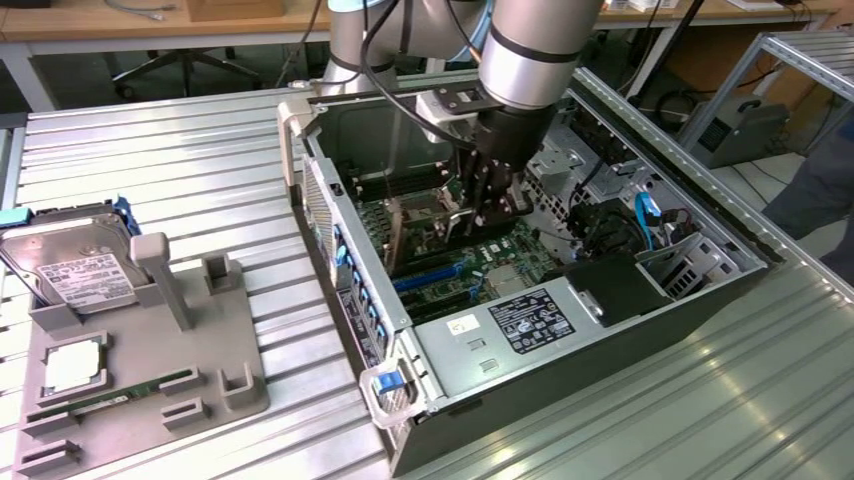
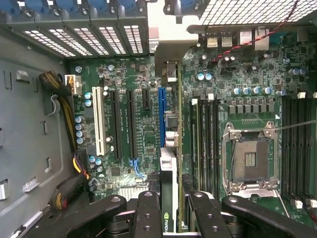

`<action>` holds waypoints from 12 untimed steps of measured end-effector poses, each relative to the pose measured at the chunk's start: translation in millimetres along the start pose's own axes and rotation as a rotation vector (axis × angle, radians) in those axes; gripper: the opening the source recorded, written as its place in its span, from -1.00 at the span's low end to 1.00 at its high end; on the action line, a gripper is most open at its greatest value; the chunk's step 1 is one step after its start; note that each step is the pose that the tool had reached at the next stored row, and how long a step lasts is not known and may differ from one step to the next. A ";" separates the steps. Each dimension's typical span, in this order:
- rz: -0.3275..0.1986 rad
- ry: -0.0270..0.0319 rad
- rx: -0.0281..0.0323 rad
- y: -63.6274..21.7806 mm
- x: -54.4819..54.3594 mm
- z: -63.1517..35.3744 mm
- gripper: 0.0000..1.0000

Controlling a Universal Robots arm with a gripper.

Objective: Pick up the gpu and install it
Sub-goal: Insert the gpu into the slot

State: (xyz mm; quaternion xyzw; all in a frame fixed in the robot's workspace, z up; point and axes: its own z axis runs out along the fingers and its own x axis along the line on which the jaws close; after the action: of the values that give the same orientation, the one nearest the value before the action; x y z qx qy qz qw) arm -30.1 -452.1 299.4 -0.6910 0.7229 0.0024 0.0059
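A grey holder [image 1: 200,340] is set at the edge of the ribbed metal table [image 1: 174,150] on the exterior view's left. A silver hard drive [image 1: 78,268] is propped at its far end. A square chip [image 1: 74,366] is laid flat in it, and a green RAM stick [image 1: 114,397] is seated beside that.

Table [image 1: 174,150]: ribbed silver metal top.
Computer case [image 1: 324,205]: open, lying on its side on the table, toward the exterior view's right.
Grey parts holder [image 1: 200,350]: flat on the table, near the case, on the exterior view's left.
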 end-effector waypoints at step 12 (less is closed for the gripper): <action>0.000 -0.0001 0.0001 5.3 0.4 15.9 -0.46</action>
State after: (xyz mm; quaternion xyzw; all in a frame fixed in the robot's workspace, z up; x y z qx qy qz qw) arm -35.3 -452.0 283.5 -0.6910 0.7229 0.0025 0.0060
